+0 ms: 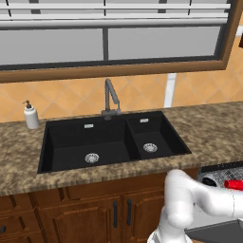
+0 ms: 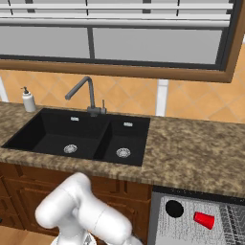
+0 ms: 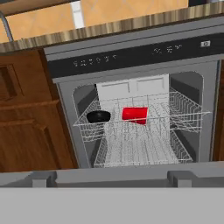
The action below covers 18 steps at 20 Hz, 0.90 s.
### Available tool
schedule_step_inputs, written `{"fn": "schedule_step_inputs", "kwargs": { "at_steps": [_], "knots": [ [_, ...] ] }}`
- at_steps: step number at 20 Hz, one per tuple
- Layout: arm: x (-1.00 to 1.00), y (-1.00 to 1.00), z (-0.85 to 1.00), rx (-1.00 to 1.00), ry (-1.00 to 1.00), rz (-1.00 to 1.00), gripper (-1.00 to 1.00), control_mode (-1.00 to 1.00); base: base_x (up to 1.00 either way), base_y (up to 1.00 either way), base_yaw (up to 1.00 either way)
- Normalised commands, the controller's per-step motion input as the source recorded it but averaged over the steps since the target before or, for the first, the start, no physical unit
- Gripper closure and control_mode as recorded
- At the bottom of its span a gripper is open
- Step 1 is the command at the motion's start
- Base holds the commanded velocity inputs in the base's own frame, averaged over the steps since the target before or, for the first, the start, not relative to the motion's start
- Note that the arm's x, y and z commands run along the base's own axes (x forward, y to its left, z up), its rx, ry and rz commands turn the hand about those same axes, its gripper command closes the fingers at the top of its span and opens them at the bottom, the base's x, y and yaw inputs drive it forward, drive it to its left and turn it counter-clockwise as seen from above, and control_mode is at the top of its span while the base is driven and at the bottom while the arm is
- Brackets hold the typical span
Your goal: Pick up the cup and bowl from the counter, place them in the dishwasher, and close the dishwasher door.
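Note:
The dishwasher (image 3: 131,54) stands open under the counter (image 3: 131,24), and my gripper (image 3: 112,177) faces its mouth from low in front. Its fingertips (image 3: 43,177) stand wide apart, open, with nothing between them. On the pulled-out wire rack (image 3: 144,144) the red cup (image 3: 134,114) lies on its side, and the black bowl (image 3: 99,116) sits just left of it. From above, the cup (image 2: 204,220) and bowl (image 2: 174,208) show on the rack below the counter (image 2: 191,148). The cup (image 1: 233,184) also peeks past my arm. A dark grey slab (image 1: 216,232) low down looks like the dropped dishwasher door.
A black double sink (image 1: 111,140) with a grey faucet (image 1: 110,97) is set in the counter (image 1: 209,128), with a white soap dispenser (image 1: 31,115) at its left. Brown wooden cabinets (image 3: 26,118) flank the dishwasher on the left. A window runs along the back wall.

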Motion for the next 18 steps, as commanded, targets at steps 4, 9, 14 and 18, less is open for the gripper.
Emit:
{"fn": "schedule_step_inputs", "kwargs": {
  "at_steps": [4,9,14,18],
  "knots": [
    [-0.28,-0.27,-1.00,0.14,-0.15,0.07,-1.00,-1.00,0.00,0.00,0.00],
    [-0.08,-0.44,-1.00,0.23,-0.19,0.06,-1.00,-1.00,0.00,0.00,0.00],
    [0.06,-0.08,-1.00,0.10,-0.01,0.03,-1.00,-1.00,0.00,0.00,0.00],
    [0.26,-0.02,-1.00,0.05,0.01,0.01,-1.00,-1.00,0.00,0.00,0.00]
  ]
}}
